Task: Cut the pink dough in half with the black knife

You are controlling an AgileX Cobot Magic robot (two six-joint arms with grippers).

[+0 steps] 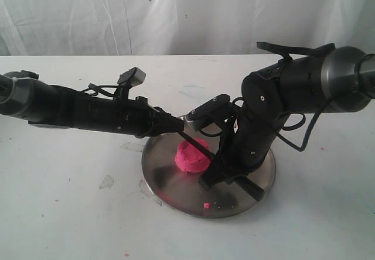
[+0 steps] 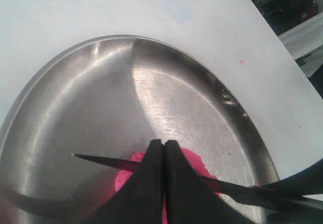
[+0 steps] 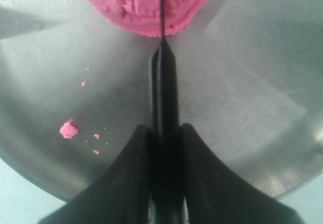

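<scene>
One black knife [image 3: 164, 93] edge atop pink dough [image 3: 136, 7], open plate [image 3: 242, 82] rnd it.

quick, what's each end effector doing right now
Left end effector: closed, fingers pressed together.
Right end effector: closed on the handle of the slim all-black knife.

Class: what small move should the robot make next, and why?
Probably press the black knife straight down: the right pincer grips its handle, the blade sits across the pink dough's middle, and the dough does not look cut through.
</scene>
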